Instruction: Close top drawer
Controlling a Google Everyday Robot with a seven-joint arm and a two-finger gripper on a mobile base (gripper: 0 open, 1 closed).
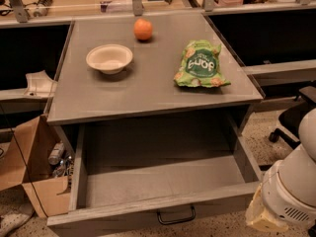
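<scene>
The top drawer (163, 181) is pulled far out from under the grey tabletop (148, 88). It is wide, deep and empty, with grey wood-grain walls. Its dark loop handle (176, 216) is centred on the front panel at the bottom edge of the view. The white arm (291, 194) is at the lower right, just beside the drawer's front right corner. My gripper is in view; it lies at the lower right, near the picture's edge.
On the tabletop are a white bowl (109, 58), an orange (143, 29) and a green snack bag (200, 65). An open cardboard box (34, 181) with bottles stands on the floor at the left. An office chair base (289, 127) is at the right.
</scene>
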